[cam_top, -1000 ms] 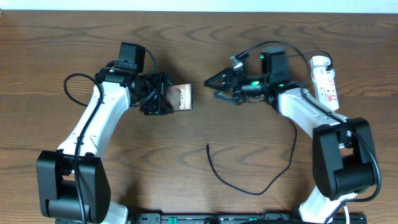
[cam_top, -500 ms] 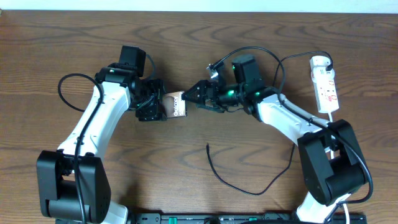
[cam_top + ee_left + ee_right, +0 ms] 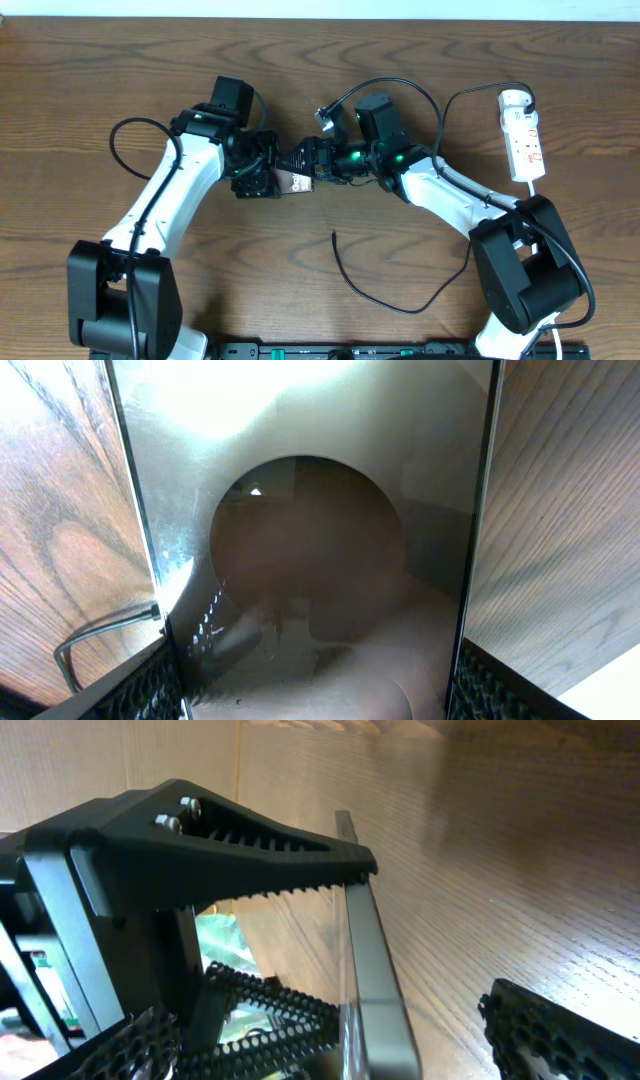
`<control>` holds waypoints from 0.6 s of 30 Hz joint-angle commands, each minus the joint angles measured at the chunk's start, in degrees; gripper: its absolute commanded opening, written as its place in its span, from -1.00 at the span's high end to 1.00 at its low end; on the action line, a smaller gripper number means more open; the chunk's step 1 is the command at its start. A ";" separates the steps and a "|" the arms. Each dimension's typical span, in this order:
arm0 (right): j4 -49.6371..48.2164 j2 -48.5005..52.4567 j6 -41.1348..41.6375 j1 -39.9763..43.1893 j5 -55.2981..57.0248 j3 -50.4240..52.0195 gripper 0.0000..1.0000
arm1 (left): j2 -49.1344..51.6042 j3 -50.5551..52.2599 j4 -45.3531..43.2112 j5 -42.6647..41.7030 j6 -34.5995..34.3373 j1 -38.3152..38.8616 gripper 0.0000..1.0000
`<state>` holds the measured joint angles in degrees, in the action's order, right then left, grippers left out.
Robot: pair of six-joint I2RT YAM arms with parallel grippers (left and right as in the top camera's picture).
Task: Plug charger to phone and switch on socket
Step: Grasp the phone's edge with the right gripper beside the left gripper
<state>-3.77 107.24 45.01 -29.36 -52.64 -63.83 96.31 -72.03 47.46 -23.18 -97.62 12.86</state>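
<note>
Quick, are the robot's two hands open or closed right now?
Left gripper: closed, holding the phone.
Right gripper: open, holding nothing.

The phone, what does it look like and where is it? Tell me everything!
The phone is a small flat slab with a brown face and white lettering. Up close it looks shiny like a mirror. The left gripper holds one end, over the wooden table. The right gripper has its fingers open around the free end. I cannot tell if they touch it.
</note>
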 commanded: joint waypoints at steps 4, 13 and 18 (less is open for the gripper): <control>-0.11 -0.04 0.28 -0.59 0.31 -0.72 -0.64 | -1.49 -1.33 -0.42 0.04 -1.75 0.79 0.85; 0.31 -0.04 -0.35 -1.53 2.03 -0.59 -0.60 | -1.49 -1.33 -0.44 -3.39 -1.73 0.85 0.85; 0.31 -0.04 -0.50 -2.71 3.02 -0.59 -0.59 | -1.49 -1.33 -0.96 -3.37 -1.73 1.57 0.85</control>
<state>-3.66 107.24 45.17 -31.05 -50.50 -63.83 96.31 -72.03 46.70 -25.36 -99.02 13.78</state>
